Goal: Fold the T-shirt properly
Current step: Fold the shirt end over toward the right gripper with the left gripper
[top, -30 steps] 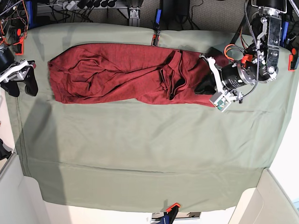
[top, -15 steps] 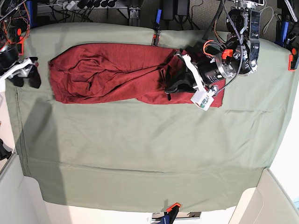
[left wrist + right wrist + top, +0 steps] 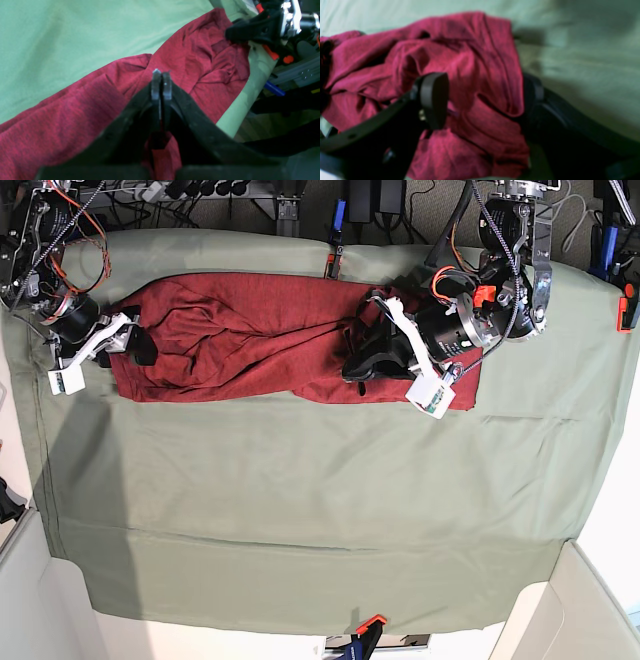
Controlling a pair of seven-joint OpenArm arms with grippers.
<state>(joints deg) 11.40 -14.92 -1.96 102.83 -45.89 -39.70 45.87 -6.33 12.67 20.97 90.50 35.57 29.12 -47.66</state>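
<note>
T-shirt (image 3: 250,340) bunched in long band across upper part of base view, on green sheet (image 3: 300,500); left gripper (image 3: 161,75) jaws pressed together, red fabric beneath; right gripper (image 3: 482,100) jaws spread, straddling T-shirt's crumpled end.

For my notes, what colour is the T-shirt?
The T-shirt is plain dark brick red; clearest in the base view.

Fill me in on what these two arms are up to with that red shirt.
The dark brick-red knit T-shirt lies bunched in a long strip across the sage-green cloth sheet. The left gripper is shut over the shirt's rumpled end; red fabric shows between its fingers, but a grip isn't certain. The right gripper is open at the opposite end, its fingers straddling the cloth edge. Nothing is neatly folded yet.
</note>
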